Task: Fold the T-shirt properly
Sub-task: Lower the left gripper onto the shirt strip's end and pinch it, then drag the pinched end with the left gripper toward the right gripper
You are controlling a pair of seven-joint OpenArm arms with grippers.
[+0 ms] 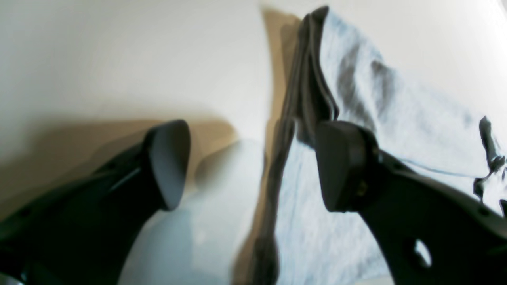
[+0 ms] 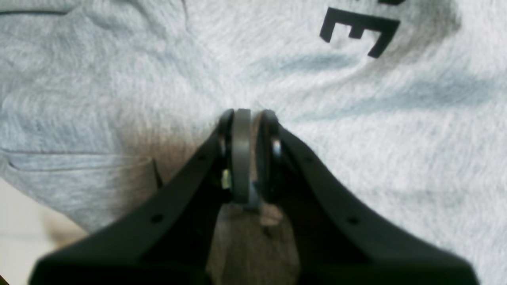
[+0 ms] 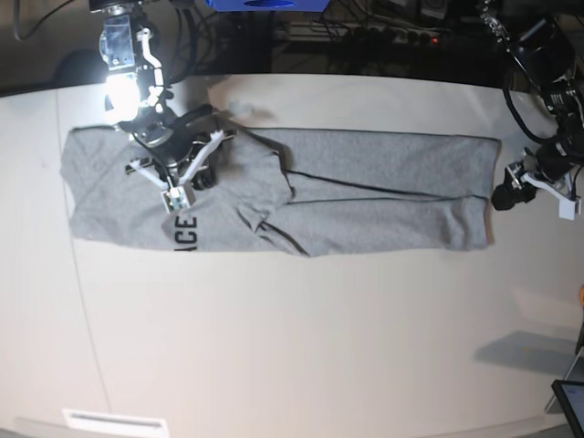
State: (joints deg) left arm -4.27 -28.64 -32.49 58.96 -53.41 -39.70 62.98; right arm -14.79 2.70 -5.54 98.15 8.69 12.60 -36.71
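Standing wide apart, the jaws of the left gripper (image 1: 253, 166) hold nothing; the folded hem end of the T-shirt (image 3: 365, 196) hangs blurred between and beyond them, and in the base view this gripper (image 3: 505, 193) sits just off that end of the shirt. The right gripper (image 2: 249, 118) has its jaws drawn nearly together, tips above the grey cloth near the black lettering (image 3: 180, 232); whether it pinches a fold I cannot tell. The shirt lies along the pale table (image 3: 292, 347) as a long band, sides already turned in, wrinkled near its middle. It looks light, soft and limp, likely to sag and drag, so the stacked hem corners seem the best hold for carrying that end toward the lettering.
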